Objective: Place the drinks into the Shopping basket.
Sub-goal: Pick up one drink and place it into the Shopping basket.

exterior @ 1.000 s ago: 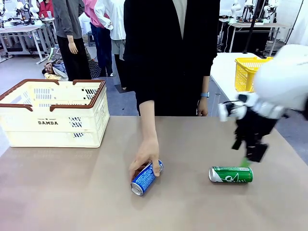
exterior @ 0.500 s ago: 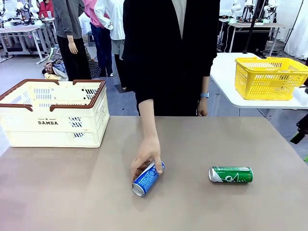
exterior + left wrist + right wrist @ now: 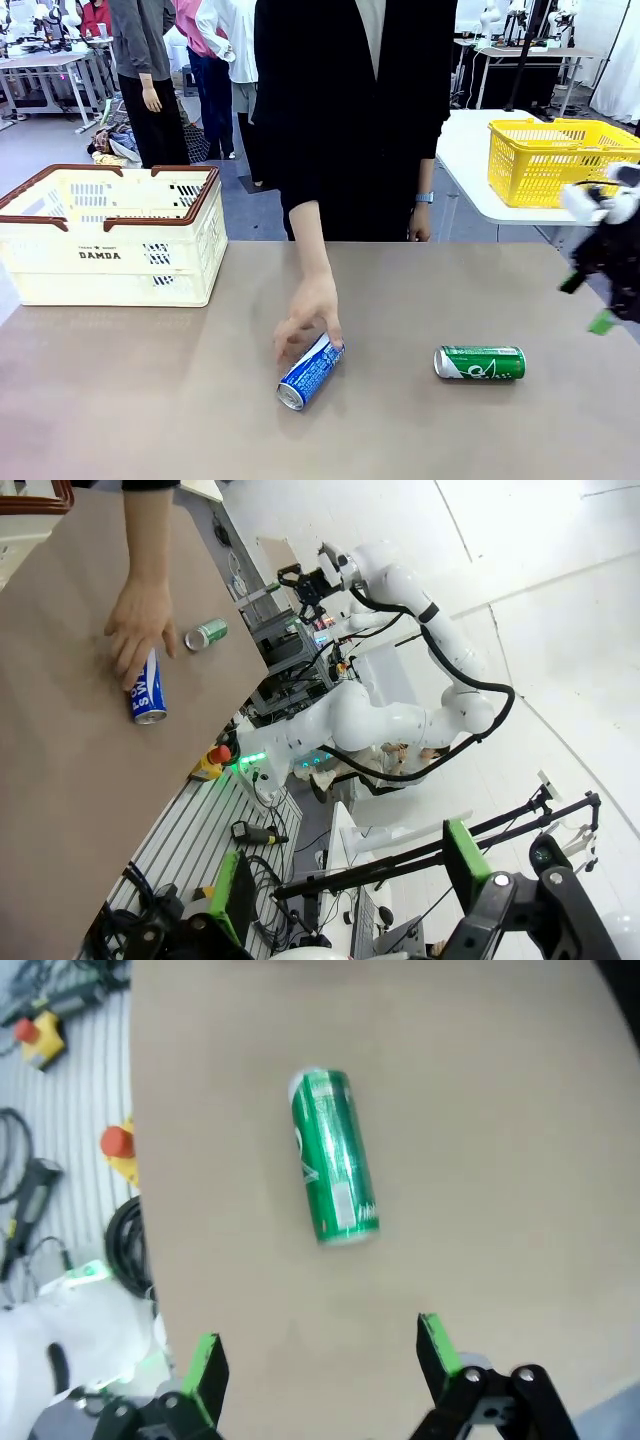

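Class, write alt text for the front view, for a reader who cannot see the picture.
A person's hand touches a blue can lying on the table; a green can lies on its side to its right. The cream basket stands at the table's left, and the right gripper hovers open at the right edge.

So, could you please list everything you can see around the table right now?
Blue-and-white can: one, lying on its side, middle of the brown table.
Green can: one, lying on its side, right of the blue one, untouched.
Shopping basket: one, cream with brown rim, far left of the table.
Yellow basket: one, on a white side table behind.
Person's hand: one, fingers on the blue-and-white can.
Left tool: open, holding nothing, away from the cans.
Right tool: open, holding nothing, raised at the table's right edge.
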Available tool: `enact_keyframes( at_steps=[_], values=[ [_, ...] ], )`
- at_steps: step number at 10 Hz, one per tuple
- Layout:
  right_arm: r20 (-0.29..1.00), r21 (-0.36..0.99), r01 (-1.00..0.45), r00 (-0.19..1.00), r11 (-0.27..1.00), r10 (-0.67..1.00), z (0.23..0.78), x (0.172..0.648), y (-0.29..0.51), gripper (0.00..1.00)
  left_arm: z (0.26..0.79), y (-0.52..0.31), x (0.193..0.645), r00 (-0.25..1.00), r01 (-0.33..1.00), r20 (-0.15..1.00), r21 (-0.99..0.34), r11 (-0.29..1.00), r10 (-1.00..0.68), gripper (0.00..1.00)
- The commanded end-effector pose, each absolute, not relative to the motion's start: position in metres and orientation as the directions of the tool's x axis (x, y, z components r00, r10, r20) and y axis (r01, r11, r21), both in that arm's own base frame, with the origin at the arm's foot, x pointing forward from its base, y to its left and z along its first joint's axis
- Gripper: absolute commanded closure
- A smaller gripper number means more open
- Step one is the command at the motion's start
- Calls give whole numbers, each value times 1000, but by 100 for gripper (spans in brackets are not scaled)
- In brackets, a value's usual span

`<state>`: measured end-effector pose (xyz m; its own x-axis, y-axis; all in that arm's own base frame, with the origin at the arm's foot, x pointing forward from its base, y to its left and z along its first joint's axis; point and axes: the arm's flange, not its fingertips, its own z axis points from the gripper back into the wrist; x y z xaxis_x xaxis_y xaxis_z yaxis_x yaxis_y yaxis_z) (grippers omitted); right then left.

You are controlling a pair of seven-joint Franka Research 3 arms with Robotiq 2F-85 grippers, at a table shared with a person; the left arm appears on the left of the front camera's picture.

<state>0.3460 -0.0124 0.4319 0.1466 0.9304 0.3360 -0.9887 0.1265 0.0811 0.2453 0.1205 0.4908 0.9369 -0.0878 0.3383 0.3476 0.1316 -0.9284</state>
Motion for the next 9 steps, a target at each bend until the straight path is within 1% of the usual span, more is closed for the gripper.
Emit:
enact_keyframes(
  at_steps=[1,2,4,5,8,9],
  values=[
    [265,76,-995,84,66,961,380,338,54,0,494,119,245,936,351,345,-930,107,-73,0],
    [242,83,-996,30,9,970,370,344,80,0,494,119,245,936,351,345,-930,107,-73,0],
    [196,91,-995,-32,-51,980,353,354,120,0,494,119,245,936,351,345,-930,107,-73,0],
    [171,111,-991,-51,-71,984,347,359,126,0,494,119,245,936,351,345,-930,107,-73,0],
    [120,131,-989,-46,-62,992,325,362,133,0,494,119,245,936,351,345,-930,107,-73,0],
    [105,125,-989,-65,-78,992,317,360,137,0,494,119,245,936,351,345,-930,107,-73,0]
  ],
)
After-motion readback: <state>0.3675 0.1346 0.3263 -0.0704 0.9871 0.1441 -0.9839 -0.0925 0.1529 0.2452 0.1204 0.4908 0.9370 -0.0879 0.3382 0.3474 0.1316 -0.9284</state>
